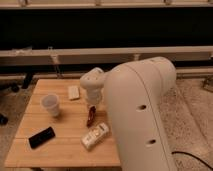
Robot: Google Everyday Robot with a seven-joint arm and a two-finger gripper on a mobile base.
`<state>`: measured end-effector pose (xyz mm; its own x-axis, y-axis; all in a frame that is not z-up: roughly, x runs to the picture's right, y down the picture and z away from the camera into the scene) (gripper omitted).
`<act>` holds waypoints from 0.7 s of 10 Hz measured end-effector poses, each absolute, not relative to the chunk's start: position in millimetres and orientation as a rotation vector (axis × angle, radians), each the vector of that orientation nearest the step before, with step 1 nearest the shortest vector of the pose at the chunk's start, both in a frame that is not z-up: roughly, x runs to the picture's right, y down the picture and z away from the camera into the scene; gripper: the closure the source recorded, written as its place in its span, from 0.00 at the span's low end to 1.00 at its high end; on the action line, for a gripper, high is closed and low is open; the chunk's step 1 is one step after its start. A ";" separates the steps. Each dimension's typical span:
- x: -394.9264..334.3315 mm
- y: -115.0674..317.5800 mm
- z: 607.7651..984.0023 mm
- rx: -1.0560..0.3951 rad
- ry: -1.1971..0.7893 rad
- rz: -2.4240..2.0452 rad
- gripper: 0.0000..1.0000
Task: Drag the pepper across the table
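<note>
The pepper (91, 115) is small, dark red and elongated, held in my gripper over the light wooden table (60, 145) near its right side. My gripper (92, 104) hangs from the white arm closed on the pepper's upper end, a little above the tabletop. The big white arm (140, 115) covers the table's right edge. A white bottle (95, 135) lies just below the pepper.
A white cup (51, 105) stands at the left middle. A small tan block (74, 92) lies near the far edge. A black phone-like object (41, 137) lies at the front left. A dark wall and rails run behind the table.
</note>
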<state>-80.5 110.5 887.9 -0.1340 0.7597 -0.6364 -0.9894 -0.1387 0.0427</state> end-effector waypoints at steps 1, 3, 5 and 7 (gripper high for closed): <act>-79.4 104.8 893.0 -0.559 0.548 1.645 0.98; -74.3 94.6 900.3 -0.559 0.547 1.644 0.98; -77.2 91.7 901.7 -0.562 0.543 1.640 0.98; -81.5 79.4 909.8 -0.565 0.537 1.634 0.98</act>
<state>-81.5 79.4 909.8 -0.1169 0.7622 -0.6367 -0.9913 -0.1288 0.0278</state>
